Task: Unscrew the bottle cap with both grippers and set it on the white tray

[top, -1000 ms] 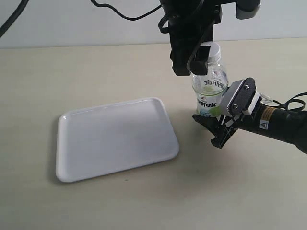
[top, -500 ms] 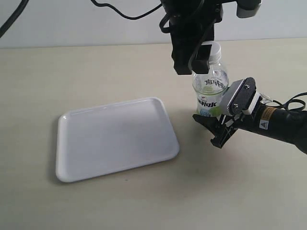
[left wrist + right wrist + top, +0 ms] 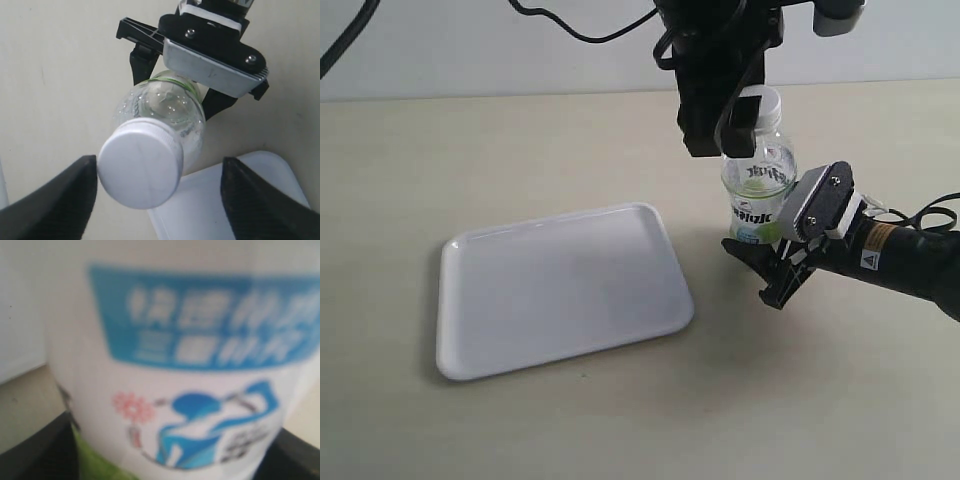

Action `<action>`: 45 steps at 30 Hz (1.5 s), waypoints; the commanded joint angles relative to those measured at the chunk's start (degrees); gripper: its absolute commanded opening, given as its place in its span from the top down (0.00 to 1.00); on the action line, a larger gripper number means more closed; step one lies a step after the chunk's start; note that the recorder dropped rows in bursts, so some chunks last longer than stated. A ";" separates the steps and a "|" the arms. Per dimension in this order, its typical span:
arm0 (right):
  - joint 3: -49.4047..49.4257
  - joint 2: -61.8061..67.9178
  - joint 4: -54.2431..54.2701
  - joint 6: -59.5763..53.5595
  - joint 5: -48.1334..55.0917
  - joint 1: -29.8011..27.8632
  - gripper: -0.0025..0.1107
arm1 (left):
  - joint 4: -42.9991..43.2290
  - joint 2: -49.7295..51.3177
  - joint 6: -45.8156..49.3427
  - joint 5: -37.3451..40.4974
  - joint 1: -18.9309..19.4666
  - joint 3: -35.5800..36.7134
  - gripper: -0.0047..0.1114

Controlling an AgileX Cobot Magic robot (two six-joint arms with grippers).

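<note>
The bottle (image 3: 758,180) stands upright on the table, just right of the white tray (image 3: 560,290). Its white bottle cap (image 3: 767,100) is on the neck. My right gripper (image 3: 762,255) is shut on the bottle's lower part; in the right wrist view the label of the bottle (image 3: 190,365) fills the frame between the dark fingers. My left gripper (image 3: 720,135) hangs over the bottle top, open. In the left wrist view the bottle cap (image 3: 140,165) sits between the fingers, against one finger (image 3: 65,200), with a wide gap to the other.
The tray's corner (image 3: 250,200) shows near the left gripper's far finger in the left wrist view. The right gripper's grey plate (image 3: 215,65) and arm (image 3: 910,260) stretch off to the right of the bottle. Cables hang from above at the back.
The left gripper has opened slightly at the cap. Bottle, right gripper and tray have not moved.
</note>
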 commanded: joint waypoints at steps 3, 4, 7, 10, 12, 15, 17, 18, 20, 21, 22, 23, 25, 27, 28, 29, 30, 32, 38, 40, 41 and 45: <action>-0.09 -0.29 0.53 -0.12 1.94 -0.03 0.98 | 0.48 -0.77 -1.03 -0.74 -0.16 -0.17 0.29; -0.09 -0.29 0.53 -0.12 1.94 -0.03 0.98 | 1.15 -0.77 -1.03 -0.74 -0.16 -0.17 0.30; -0.09 -0.29 0.53 -0.12 1.94 -0.03 0.98 | 3.23 -0.77 -1.63 -0.78 -0.16 -0.17 0.30; -0.09 -0.29 0.53 -0.12 1.94 -0.03 0.98 | 3.33 -0.77 -3.22 -0.78 -0.16 -0.17 0.30; -0.09 -0.29 0.65 -0.12 1.94 -0.03 0.98 | 3.12 -0.77 -3.59 -0.78 -0.16 -0.17 0.30; -0.09 -0.29 0.65 -0.12 1.94 -0.03 0.98 | 3.00 -0.77 -3.59 -0.78 -0.16 -0.17 0.30; -0.09 -0.29 0.65 -0.12 1.94 -0.03 0.98 | 3.02 -0.77 -3.88 -1.07 -0.16 -0.17 0.30; -0.09 -0.29 0.65 -0.12 1.94 -0.03 0.98 | 2.68 -0.77 -4.27 -1.45 -0.16 -0.17 0.30; -0.09 -0.29 0.65 -0.12 1.94 -0.03 0.98 | 2.68 -0.77 -4.27 -1.84 -0.16 -0.17 0.30; -0.09 -0.29 0.65 -0.12 1.94 -0.03 0.98 | 2.68 -0.77 -4.27 -1.96 -0.16 -0.17 0.30; -0.09 -0.29 0.65 -0.12 1.94 -0.03 0.98 | 2.58 -0.77 -4.27 -2.06 -0.16 -0.17 0.30; -0.09 -0.29 0.65 -0.12 1.94 -0.03 0.98 | 2.32 -0.77 -4.27 -2.06 -0.16 -0.17 0.30; -0.09 -0.29 0.65 -0.12 1.94 -0.03 0.98 | 1.16 -0.77 -4.27 -2.06 -0.16 -0.17 0.30; -0.09 -0.29 0.65 -0.12 1.94 -0.03 0.98 | -1.52 -0.77 -4.36 -2.06 -0.16 -0.17 0.30; -0.09 -0.29 0.65 -0.12 1.94 -0.03 0.98 | -2.04 -0.77 -4.43 -1.81 -0.16 -0.17 0.30; -0.09 -0.29 0.65 -0.12 1.94 -0.03 0.98 | -2.04 -0.77 -4.43 -1.81 -0.16 -0.17 0.30; -0.09 -0.29 0.65 -0.12 1.94 -0.03 0.98 | -2.09 -0.77 -4.53 -1.83 -0.16 -0.17 0.30; -0.09 -0.29 0.65 -0.12 1.94 -0.03 0.98 | -2.09 -0.77 -4.51 -2.20 -0.16 -0.17 0.30; -0.09 -0.29 0.65 -0.12 1.94 -0.03 0.98 | -2.09 -0.77 -5.14 -2.42 -0.16 -0.17 0.30; -0.09 -0.29 0.65 -0.12 1.94 -0.03 0.98 | -1.85 -0.77 -5.12 -2.20 -0.16 -0.17 0.30; -0.09 -0.29 0.65 -0.12 1.94 -0.03 0.98 | -1.85 -0.77 -5.12 -2.20 -0.16 -0.17 0.30; -0.09 -0.29 0.65 -0.12 1.94 -0.03 0.98 | -1.65 -0.77 -5.12 -1.92 -0.16 -0.17 0.37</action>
